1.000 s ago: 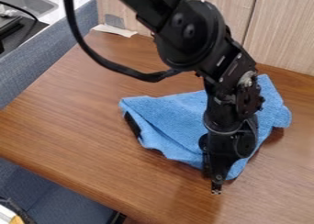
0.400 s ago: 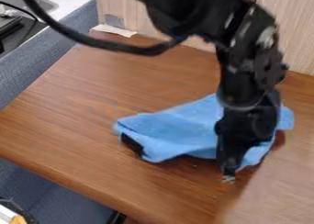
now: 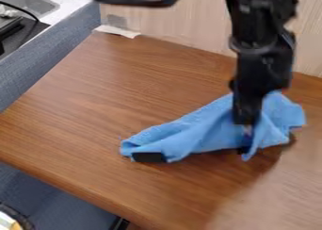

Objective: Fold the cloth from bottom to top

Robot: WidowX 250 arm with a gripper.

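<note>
The black gripper (image 3: 248, 125) hangs pointing down over the right half of the blue cloth (image 3: 207, 130), shut on the cloth near its lower edge. Folds bunch up around the fingertips, and a loose flap hangs just to their right. The cloth lies crumpled across the table, its narrow end toward the left and its wider part under and behind the gripper. A black patch (image 3: 149, 157) shows at its lower left edge. The gripper covers some of the cloth's upper right part.
The brown wooden table (image 3: 94, 111) has its front edge running from the left to the lower middle. A light wood panel (image 3: 189, 21) stands behind it, with a piece of torn paper (image 3: 117, 31) at the back left corner. A blue-grey partition (image 3: 56, 50) borders the left side.
The gripper has moved up and slightly right in the view, toward the back panel. The cloth's lower right edge has come along, leaving the cloth narrower and more bunched, its left end shifted slightly down.
</note>
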